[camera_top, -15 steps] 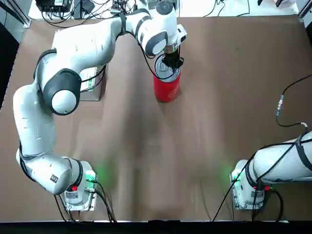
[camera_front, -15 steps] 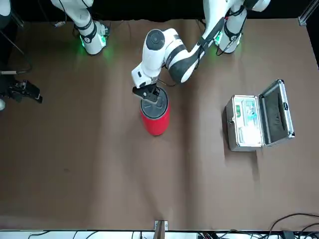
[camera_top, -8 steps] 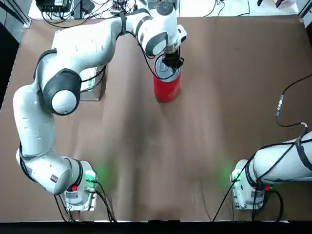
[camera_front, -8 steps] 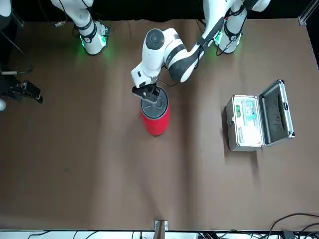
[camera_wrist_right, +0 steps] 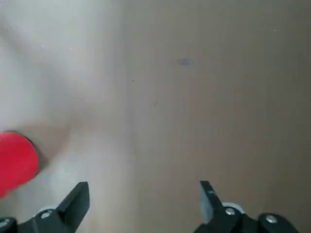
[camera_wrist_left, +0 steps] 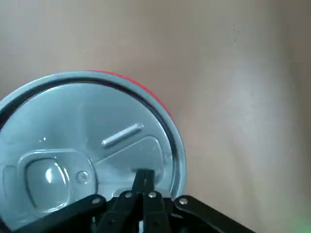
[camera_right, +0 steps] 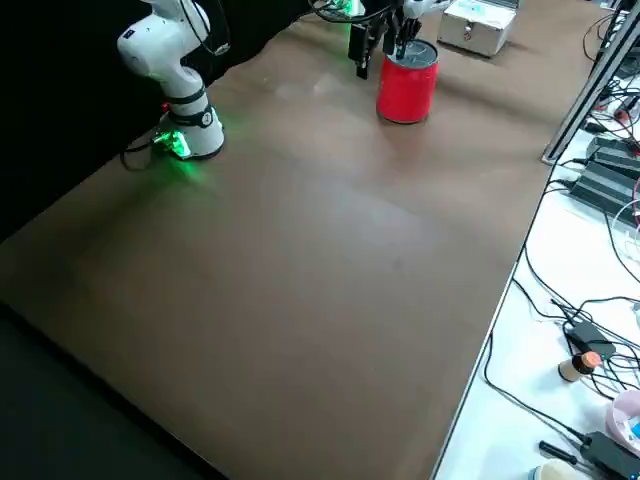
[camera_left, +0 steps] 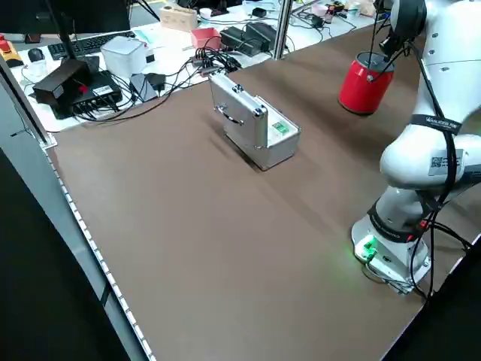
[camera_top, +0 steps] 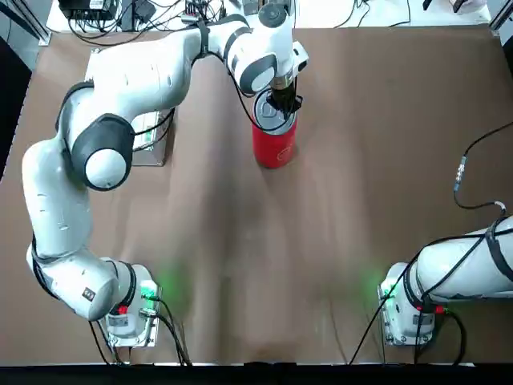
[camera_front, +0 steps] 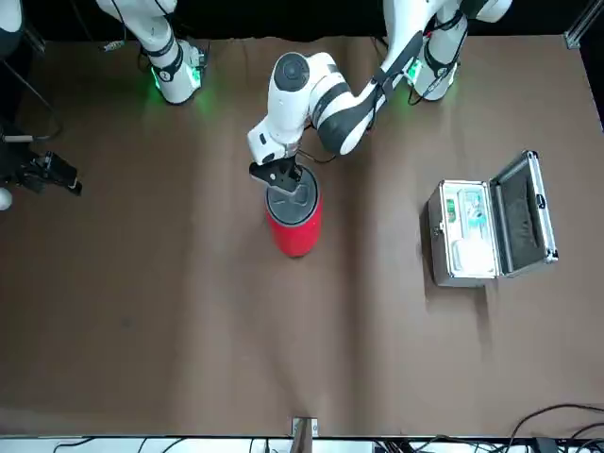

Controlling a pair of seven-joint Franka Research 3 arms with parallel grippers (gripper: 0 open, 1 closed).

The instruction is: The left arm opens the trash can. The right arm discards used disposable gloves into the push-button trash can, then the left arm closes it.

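Two grippers, one can: left shut over lid, right open out at 3 o'clock

Clock = top view, 12 at far edge, table center as hub.

- Trash can [camera_front: 294, 238]: red, upright on brown table [camera_top: 361, 120], just past 12 o'clock. Round grey lid [camera_wrist_left: 121, 109] sits on it, down.
- Left gripper [camera_wrist_left: 145, 177]: directly over the lid, fingertips together, nothing between them. Contact with lid: can't tell.
- Left arm [camera_top: 60, 192]: base at 8 o'clock, links bend up past 10 and over to the can. A black cable [camera_top: 240, 96] runs along it and loops down by the lid.
- Right gripper [camera_wrist_right: 144, 187]: fingers wide apart, bare gap between, black tips. Well apart from the can, over by the 3 o'clock side. Parked with its arm.
- Right arm [camera_top: 465, 257]: base at 4 o'clock, link reaches out toward 3 and leaves the top view.
- Metal case [camera_front: 462, 231]: silver, at 10 o'clock, partly under the left arm in top view. Case cover [camera_front: 522, 212] stands open on its 9 o'clock side; pale items inside, too small to name.
- Both bases glow green.
- White worktop [camera_left: 161, 34] beyond the 12 o'clock edge: tangled cables, keyboard [camera_left: 90, 43], white tub [camera_left: 124, 56], small red box [camera_left: 204, 37].
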